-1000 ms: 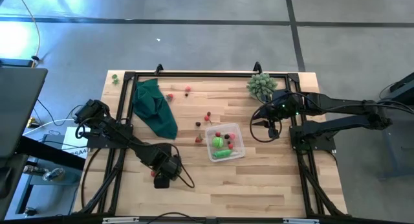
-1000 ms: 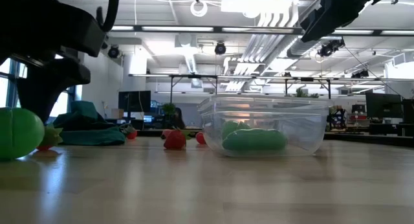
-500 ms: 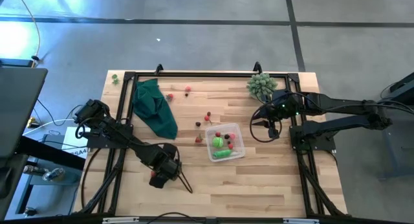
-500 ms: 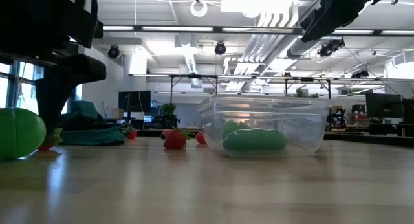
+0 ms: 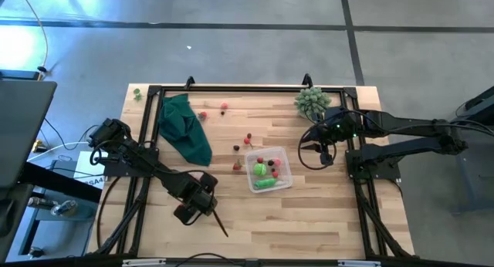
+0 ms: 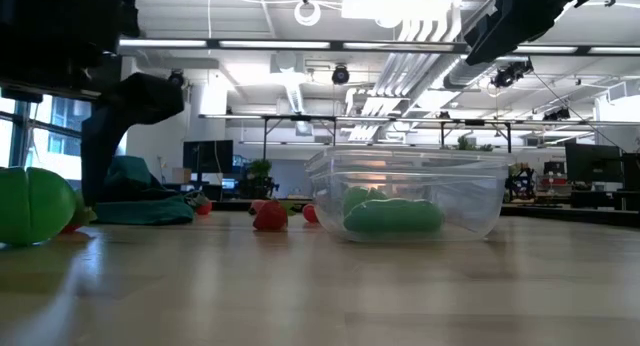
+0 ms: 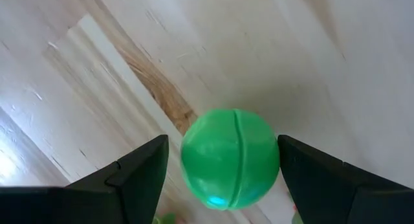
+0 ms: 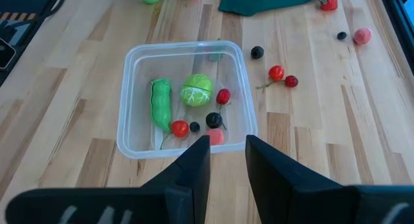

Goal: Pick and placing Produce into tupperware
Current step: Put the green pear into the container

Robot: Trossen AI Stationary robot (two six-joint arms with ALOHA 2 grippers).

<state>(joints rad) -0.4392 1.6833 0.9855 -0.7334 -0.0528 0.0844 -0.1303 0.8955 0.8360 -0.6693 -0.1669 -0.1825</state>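
**Plainly, a round fruit that could squirt free**

Largest of the risks was the smooth green ball (image 7: 229,158), which lay on the wooden table (image 5: 309,221) near its front edge, well apart from the tupperware (image 5: 266,173). The left gripper (image 5: 187,213) hung over it with its fingers (image 7: 139,169) spread wide, one on each side and neither touching. If they closed off-centre, I judged the ball would roll out across the boards, perhaps off the edge. Carried, it might also slip from a light pinch. A small red piece lay just beside it in the low view and could be knocked away. The lesser risk lay in the light, clear tub, which a low approach could shove or tip.

The right gripper (image 8: 226,149) hovered beside the tupperware, fingers nearly together with a narrow gap, holding nothing.

Counted, from big to small: one dark green cloth (image 5: 185,128), one tupperware, one spiky plant (image 5: 311,102). Inside the tub were two green pieces, a pod (image 8: 160,102) and a round one (image 8: 196,90), then three red or pink bits and two dark berries. Loose in the right wrist view were a strawberry (image 8: 328,0), a pink piece (image 8: 362,35), two red cherries (image 8: 283,76) and two dark berries (image 8: 257,52).
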